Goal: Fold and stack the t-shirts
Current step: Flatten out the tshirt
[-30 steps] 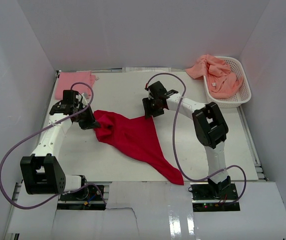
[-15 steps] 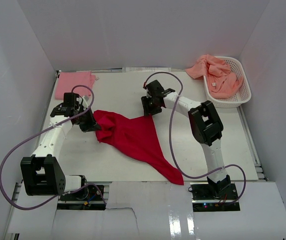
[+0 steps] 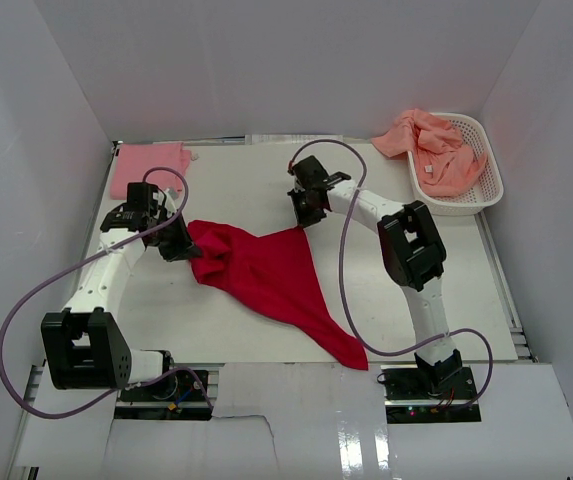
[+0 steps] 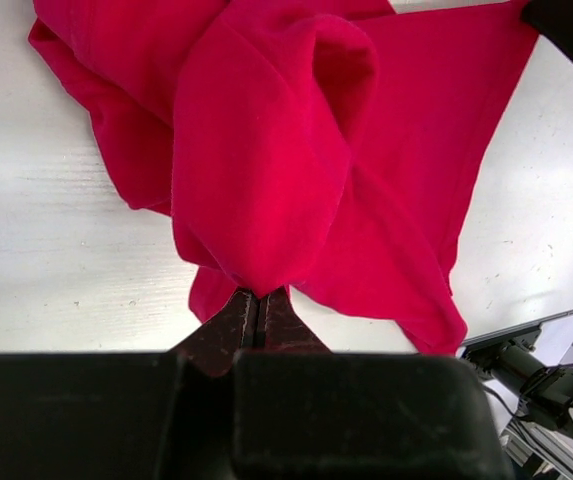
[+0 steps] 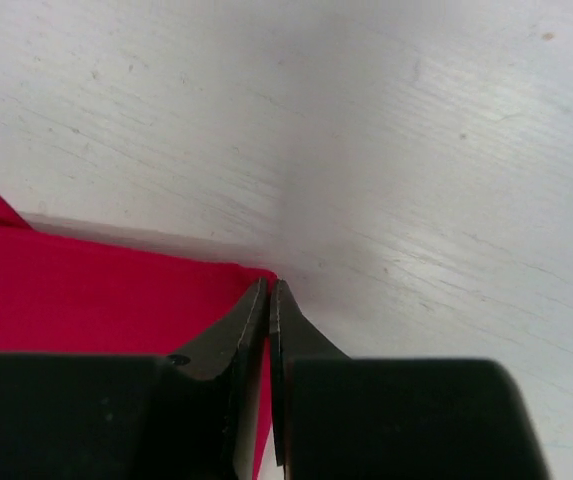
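Salmon t-shirts (image 3: pixel 436 150) in basket (image 3: pixel 466 206); red t-shirt (image 3: pixel 266 272) on table (image 3: pixel 241 190).

Bright, even overhead light here; I see soft shadows on the tabletop (image 3: pixel 256 190), glare on the glossy front panel (image 3: pixel 366 440), and blurred right-wrist fingers (image 5: pixel 228 335).

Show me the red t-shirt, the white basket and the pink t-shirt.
red t-shirt (image 3: pixel 266 272): top external view, middle of the cloth.
white basket (image 3: pixel 492 172): top external view, right wall.
pink t-shirt (image 3: pixel 151 166): top external view, its centre.
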Tool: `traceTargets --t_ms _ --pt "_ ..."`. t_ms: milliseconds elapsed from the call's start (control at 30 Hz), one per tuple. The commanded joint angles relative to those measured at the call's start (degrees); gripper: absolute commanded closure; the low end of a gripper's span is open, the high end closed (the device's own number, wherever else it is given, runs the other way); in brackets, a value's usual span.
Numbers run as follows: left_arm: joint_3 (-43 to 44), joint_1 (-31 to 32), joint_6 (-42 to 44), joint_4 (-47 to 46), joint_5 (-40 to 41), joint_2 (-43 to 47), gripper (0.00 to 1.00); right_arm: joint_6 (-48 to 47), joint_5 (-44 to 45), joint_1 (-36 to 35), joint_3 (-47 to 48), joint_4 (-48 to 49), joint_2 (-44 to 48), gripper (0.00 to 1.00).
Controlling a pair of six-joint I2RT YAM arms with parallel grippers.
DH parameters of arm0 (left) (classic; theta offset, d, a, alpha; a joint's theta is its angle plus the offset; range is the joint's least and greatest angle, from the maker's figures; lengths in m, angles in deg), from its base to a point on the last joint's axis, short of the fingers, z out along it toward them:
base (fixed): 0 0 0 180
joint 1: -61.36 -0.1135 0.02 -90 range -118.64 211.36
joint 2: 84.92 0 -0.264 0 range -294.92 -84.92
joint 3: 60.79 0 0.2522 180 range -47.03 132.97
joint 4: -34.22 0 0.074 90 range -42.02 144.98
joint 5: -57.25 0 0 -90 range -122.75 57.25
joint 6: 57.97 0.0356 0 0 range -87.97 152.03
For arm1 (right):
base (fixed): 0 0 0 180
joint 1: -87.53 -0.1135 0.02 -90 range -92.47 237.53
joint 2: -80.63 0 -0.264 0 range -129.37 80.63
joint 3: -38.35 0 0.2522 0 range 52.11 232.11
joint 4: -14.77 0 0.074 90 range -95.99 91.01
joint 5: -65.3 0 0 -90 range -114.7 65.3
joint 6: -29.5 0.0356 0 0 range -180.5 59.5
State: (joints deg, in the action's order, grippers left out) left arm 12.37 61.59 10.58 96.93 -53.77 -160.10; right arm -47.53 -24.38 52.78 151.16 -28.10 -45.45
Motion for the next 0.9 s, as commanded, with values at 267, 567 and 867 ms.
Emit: traceTargets --t_ms 267,567,867 --pt "14.0 0.2 -1.2 -2.8 -0.5 -7.9 1.0 -3.0 0.3 11.2 22.4 -11.8 12.5 0.92" --pt "30.4 2.7 -3.2 -5.3 -3.9 -30.7 1.0 -1.9 -14.1 8.5 7.1 -9.5 34.1 0.92" --pt "78.9 15.4 -10.5 -0.3 -15.4 -56.6 1.0 -1.6 -26.7 -15.1 23.5 -17.2 33.7 0.92"
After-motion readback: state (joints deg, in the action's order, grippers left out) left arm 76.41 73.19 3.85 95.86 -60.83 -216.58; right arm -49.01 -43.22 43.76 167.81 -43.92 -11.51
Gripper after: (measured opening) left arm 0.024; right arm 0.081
